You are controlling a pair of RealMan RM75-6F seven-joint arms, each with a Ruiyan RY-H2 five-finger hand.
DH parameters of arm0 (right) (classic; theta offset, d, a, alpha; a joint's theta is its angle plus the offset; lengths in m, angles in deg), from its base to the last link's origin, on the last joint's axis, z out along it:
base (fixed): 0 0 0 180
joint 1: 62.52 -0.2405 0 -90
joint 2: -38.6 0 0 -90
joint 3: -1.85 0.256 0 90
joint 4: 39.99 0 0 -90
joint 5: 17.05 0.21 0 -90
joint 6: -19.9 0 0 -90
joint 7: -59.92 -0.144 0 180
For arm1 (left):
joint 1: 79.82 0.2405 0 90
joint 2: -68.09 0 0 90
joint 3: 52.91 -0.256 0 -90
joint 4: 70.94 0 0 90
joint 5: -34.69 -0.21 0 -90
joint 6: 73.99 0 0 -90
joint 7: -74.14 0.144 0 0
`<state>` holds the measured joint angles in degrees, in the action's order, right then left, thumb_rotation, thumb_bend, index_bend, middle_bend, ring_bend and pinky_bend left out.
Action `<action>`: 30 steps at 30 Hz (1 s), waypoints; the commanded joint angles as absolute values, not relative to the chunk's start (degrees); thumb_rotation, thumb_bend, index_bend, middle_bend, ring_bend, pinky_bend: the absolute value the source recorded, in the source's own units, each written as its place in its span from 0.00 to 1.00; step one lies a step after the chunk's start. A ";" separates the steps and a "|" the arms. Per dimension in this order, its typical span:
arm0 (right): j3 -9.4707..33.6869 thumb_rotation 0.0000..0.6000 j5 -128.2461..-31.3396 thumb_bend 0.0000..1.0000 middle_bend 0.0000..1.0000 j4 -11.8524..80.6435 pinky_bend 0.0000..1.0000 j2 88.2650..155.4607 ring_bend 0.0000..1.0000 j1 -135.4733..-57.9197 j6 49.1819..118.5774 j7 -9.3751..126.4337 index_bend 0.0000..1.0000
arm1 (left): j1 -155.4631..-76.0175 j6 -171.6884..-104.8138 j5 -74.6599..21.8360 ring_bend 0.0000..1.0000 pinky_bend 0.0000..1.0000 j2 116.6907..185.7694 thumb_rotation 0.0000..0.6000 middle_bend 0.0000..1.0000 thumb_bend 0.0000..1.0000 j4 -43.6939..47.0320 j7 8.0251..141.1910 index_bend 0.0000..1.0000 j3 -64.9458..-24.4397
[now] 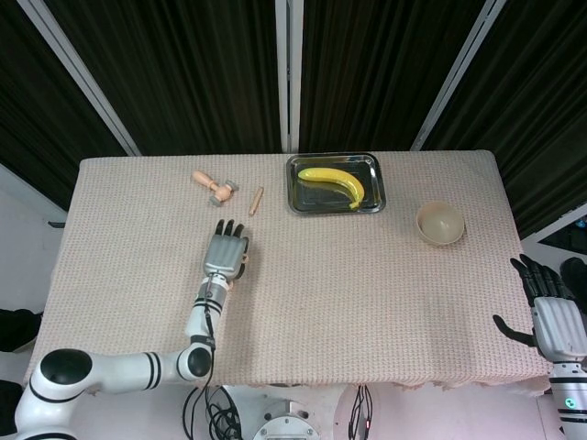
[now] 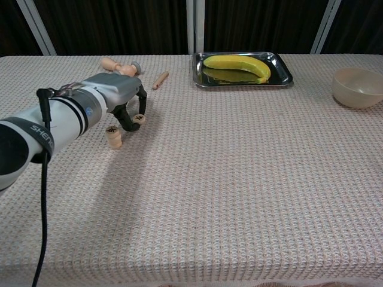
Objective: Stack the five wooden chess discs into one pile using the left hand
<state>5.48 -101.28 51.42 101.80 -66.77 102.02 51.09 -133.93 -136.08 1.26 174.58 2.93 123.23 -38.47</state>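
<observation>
From the head view, your left hand was arched palm down over the table, fingers curled downward and covering the discs. Your right hand hung off the table's right edge, fingers spread and holding nothing.

From the chest view, your left hand arched over the cloth with fingers curled downward, their tips around a single disc; I could not tell whether they pinched it. The short pile of discs stood just beside the hand, nearer the camera. A banana lay in the metal tray.
</observation>
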 commanded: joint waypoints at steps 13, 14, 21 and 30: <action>5.49 1.00 -101.26 0.17 0.00 51.48 0.00 101.82 0.00 -66.75 102.02 51.06 0.00 | -133.62 -139.00 -0.38 0.00 0.00 170.86 1.00 0.12 0.32 10.81 124.58 0.50 -37.62; 5.50 1.00 -101.26 0.17 0.00 51.50 0.00 101.78 0.00 -66.73 102.07 51.01 0.00 | -133.55 -139.76 -0.27 0.00 0.00 169.91 1.00 0.12 0.32 12.84 125.21 0.50 -37.49; 5.38 1.00 -101.57 0.17 0.00 51.54 0.00 101.68 0.00 -66.67 102.21 50.74 0.00 | -131.39 -143.20 1.83 0.00 0.00 162.13 1.00 0.12 0.32 26.39 127.65 0.50 -38.66; 5.08 1.00 -102.32 0.17 0.00 51.89 0.00 101.82 0.00 -66.51 102.71 51.36 0.00 | -128.43 -146.00 -0.10 0.00 0.00 156.05 1.00 0.12 0.32 36.18 126.72 0.49 -42.89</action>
